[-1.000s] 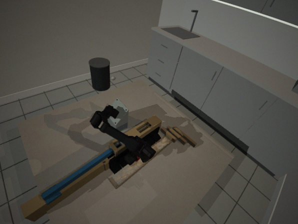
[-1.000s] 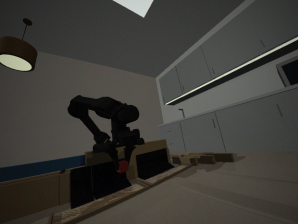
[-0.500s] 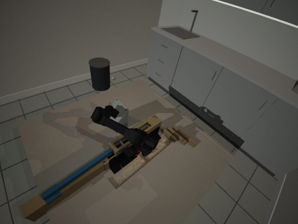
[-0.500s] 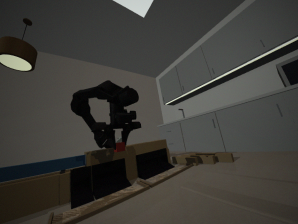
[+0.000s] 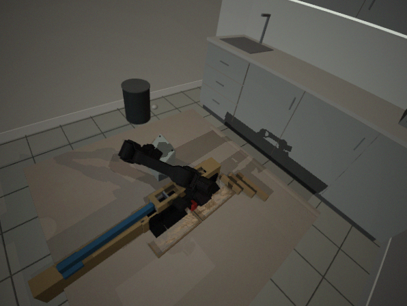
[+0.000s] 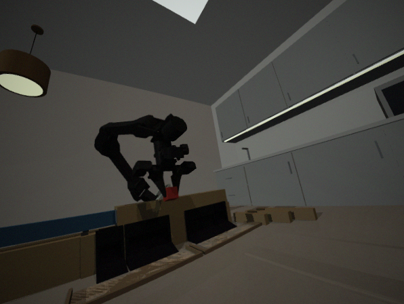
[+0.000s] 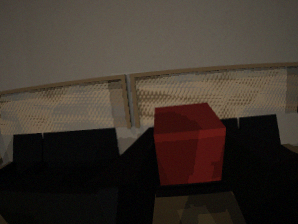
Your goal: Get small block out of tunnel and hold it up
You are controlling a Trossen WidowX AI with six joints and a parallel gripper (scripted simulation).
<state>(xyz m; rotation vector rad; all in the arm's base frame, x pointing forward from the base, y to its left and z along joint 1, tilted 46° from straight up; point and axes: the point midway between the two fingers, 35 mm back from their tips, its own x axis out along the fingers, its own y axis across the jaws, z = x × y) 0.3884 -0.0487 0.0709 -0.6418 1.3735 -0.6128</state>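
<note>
My gripper (image 5: 192, 205) (image 6: 170, 193) (image 7: 184, 131) points down and is shut on the small red block (image 5: 194, 205) (image 6: 171, 194) (image 7: 191, 156). The block is outside the tan tunnel (image 5: 214, 164) (image 6: 177, 218), held in the air about level with its top edge in the exterior view. In the wrist view the block fills the space between the dark fingers, which are hard to make out. The long blue bar (image 5: 106, 238) (image 6: 57, 227) lies along a tan channel at the tunnel's left end. The arm partly hides the tunnel in the top view.
Two framed mesh panels (image 5: 177, 233) (image 6: 159, 266) (image 7: 75, 102) lie low along the tunnel's black-lined side. Several loose tan rods (image 5: 261, 193) (image 6: 305, 214) lie beyond the tunnel's right end. A pale box (image 5: 171, 158) stands behind the tunnel, beside the arm.
</note>
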